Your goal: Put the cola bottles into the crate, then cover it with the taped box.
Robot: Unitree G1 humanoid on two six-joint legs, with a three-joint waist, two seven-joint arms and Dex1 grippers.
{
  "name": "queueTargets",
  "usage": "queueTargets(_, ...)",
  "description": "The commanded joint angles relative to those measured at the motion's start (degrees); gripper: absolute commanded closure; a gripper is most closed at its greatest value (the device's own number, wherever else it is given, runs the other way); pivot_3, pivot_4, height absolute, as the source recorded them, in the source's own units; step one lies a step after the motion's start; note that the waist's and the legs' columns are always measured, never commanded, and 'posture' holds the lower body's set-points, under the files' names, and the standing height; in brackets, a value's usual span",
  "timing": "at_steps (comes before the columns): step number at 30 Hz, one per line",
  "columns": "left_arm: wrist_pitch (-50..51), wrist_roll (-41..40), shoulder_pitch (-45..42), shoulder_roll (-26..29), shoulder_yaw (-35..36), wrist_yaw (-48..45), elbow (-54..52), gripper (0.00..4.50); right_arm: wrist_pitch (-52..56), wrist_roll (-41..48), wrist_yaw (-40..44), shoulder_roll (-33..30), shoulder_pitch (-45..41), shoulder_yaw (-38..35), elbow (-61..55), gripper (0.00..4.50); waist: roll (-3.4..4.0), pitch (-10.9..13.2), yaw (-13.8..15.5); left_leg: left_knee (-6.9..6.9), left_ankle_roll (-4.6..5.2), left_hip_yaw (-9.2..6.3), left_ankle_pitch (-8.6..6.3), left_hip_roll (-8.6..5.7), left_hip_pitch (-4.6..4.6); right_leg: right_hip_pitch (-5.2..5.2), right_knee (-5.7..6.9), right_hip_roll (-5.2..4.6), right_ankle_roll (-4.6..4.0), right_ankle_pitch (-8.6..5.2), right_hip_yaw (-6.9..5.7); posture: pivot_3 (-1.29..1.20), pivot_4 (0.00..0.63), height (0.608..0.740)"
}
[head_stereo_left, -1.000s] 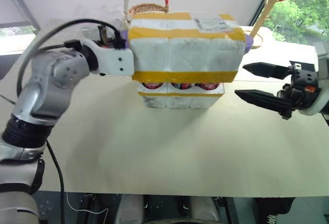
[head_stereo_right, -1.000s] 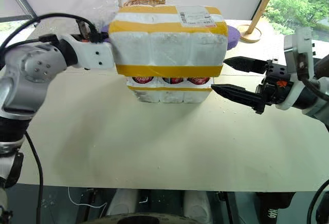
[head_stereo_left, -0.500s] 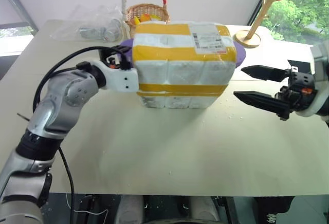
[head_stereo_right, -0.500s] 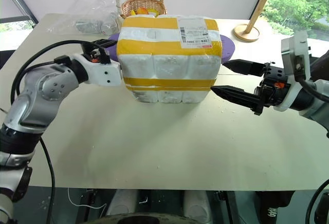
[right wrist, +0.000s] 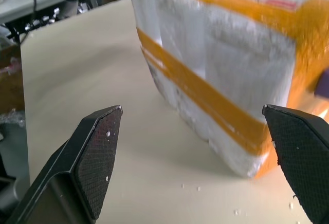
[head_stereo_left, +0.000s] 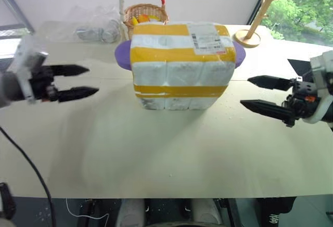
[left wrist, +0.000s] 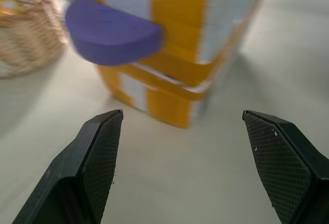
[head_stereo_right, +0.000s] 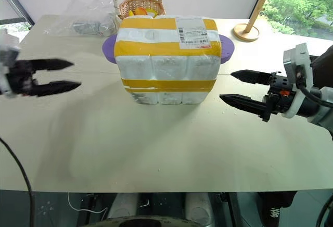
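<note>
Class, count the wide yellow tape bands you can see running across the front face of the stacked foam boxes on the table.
2. One crosses the taped box just under its top edge; the other runs lower, just above the crate. Bands on hidden faces can't be counted.

You have one taped box (head_stereo_right: 166, 55) on the table (head_stereo_right: 156, 149), sitting down over one crate (head_stereo_right: 167, 97) — just a strip of the crate's base shows under it. How many cola bottles are inside you cannot count from here; they are hidden.

On the box you can count two purple handles (head_stereo_right: 108, 48), one at each side, and behind it one wicker basket (head_stereo_right: 136, 4), one clear plastic bag (head_stereo_right: 86, 23) and one wooden stand (head_stereo_right: 246, 30).

Two grippers flank the box — the left gripper (head_stereo_left: 83, 80) and the right gripper (head_stereo_right: 229, 86), two black fingers each.
</note>
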Motion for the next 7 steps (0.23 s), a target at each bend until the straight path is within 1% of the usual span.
queueTargets(1,2.7,-3.8,-3.1,3.2,1.1,-1.4,3.1,0.62,-3.5,-3.6,4.9,-2.7,2.1,-0.9,0.5,0.0,0.01,0.0,0.5,0.0,0.06,-0.02,-0.04,-0.03,0.02,0.03,0.0,0.0,0.0,0.0,0.0,0.0,0.15,0.74)
queueTargets(2,2.8,-4.8,-3.2,3.7,1.0,-2.5,3.1,0.62,-3.9,-4.3,5.5,-3.0,2.6,-0.8,0.8,0.0,0.0,0.0,0.5,0.0,0.26,-0.02,-0.15,-0.03,0.03,0.03,0.0,0.0,-0.01,0.0,0.0,0.0,0.15,0.74)
queueTargets(7,1.5,-5.6,-2.9,4.2,-1.1,-3.0,1.1,0.62,-4.3,-5.4,6.8,-2.9,2.4,-0.4,1.7,0.0,0.01,0.0,0.5,0.0,0.24,0.0,-0.14,-0.02,0.04,0.03,0.01,0.01,-0.02,0.01,0.01,0.0,0.15,0.74)
